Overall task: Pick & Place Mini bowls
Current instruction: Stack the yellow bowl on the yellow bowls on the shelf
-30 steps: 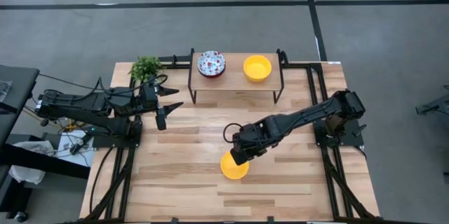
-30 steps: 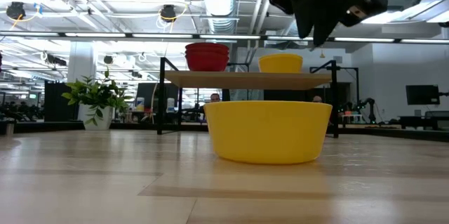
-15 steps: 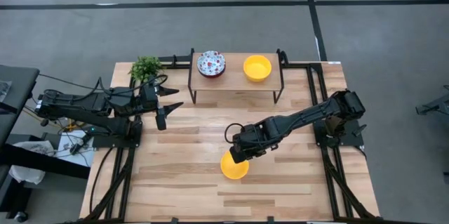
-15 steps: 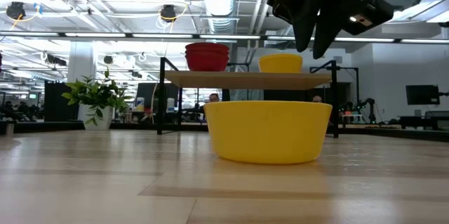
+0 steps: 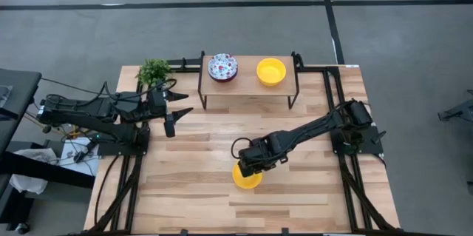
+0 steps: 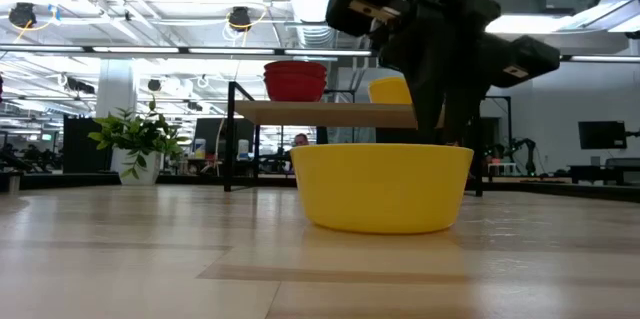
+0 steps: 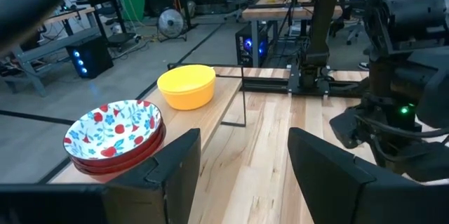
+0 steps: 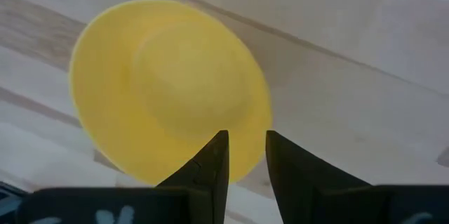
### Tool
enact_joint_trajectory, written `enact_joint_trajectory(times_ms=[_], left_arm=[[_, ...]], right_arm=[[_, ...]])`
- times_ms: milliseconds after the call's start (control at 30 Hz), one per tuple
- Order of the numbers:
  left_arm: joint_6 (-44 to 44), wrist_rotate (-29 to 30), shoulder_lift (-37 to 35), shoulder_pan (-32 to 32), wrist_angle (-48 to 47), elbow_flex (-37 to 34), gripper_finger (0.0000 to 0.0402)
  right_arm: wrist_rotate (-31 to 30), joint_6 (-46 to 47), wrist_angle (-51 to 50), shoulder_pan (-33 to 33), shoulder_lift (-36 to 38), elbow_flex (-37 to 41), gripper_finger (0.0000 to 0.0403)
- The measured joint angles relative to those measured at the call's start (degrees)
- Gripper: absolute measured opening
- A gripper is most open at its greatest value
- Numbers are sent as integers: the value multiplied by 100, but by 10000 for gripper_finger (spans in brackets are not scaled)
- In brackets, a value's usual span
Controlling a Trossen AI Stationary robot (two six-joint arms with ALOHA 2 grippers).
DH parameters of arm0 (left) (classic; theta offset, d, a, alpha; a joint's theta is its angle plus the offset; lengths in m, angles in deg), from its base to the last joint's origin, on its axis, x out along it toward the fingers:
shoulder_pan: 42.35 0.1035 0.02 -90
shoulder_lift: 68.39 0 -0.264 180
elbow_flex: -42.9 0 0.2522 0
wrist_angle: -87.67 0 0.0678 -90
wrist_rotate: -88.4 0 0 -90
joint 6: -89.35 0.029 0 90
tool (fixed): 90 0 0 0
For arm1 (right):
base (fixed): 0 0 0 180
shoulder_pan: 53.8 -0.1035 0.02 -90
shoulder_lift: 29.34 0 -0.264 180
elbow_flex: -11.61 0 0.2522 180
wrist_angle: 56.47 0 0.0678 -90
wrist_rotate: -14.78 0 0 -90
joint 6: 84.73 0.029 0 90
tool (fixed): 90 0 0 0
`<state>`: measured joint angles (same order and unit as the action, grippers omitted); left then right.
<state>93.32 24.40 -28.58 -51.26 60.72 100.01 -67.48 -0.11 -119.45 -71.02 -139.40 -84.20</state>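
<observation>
The right gripper hangs over a yellow bowl near the middle of the tabletop, jaws apart by a narrow gap with one finger either side of the bowl's rim and nothing clenched between them. Its arm reaches in low from the right edge, elbow bent, wrist tipped downward.

The left gripper waits at the left side of the tabletop, just off the shelf's end, jaws released and wide, arm stretched out level.

The high view hides most of the near bowl under the right wrist; the low view shows its whole side standing flat on the wood, with the dark fingers dipping behind its rim. The right wrist view alone shows the rim passing between the fingers.

On the shelf sit a floral bowl and a second yellow bowl. The left wrist view shows the floral bowl stacked on red ones beneath; how many cannot be made out. A potted plant stands at the far left corner.
</observation>
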Motion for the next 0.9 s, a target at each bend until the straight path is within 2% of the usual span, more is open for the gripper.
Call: enact_joint_trajectory(times_ms=[900], left_arm=[[2, 2, 0, -2, -9, 0, 214]], right_arm=[[-163, -7, -176, -6, -137, 7, 86]])
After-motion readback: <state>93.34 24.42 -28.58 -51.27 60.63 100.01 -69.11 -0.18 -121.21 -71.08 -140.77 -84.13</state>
